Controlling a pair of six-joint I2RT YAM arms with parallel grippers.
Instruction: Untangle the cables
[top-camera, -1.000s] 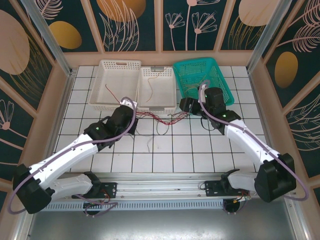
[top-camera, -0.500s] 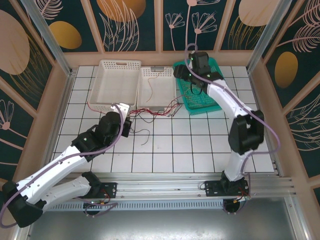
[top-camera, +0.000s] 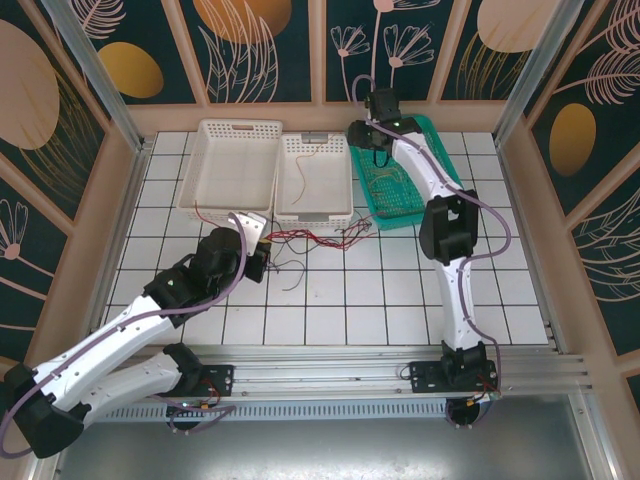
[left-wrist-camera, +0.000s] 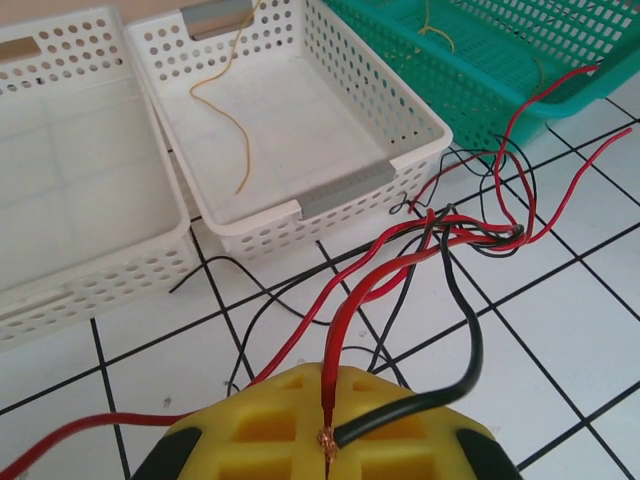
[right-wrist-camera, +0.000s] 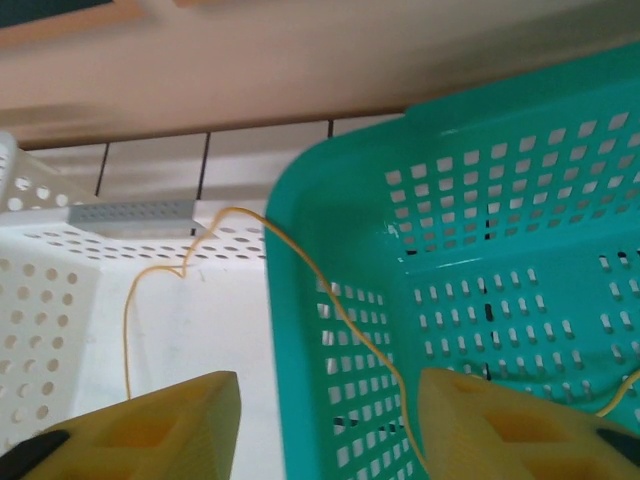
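Trailing forward from the clamped left gripper (left-wrist-camera: 328, 442), cables (left-wrist-camera: 480, 238) lie tangled.

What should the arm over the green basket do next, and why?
Probably close the right gripper on the yellow wire. Its fingers stand apart and that wire runs into the gap between them, draped over the rim from the white basket into the teal basket. The left gripper is shut on the red and black wires, so this loose one seems next.
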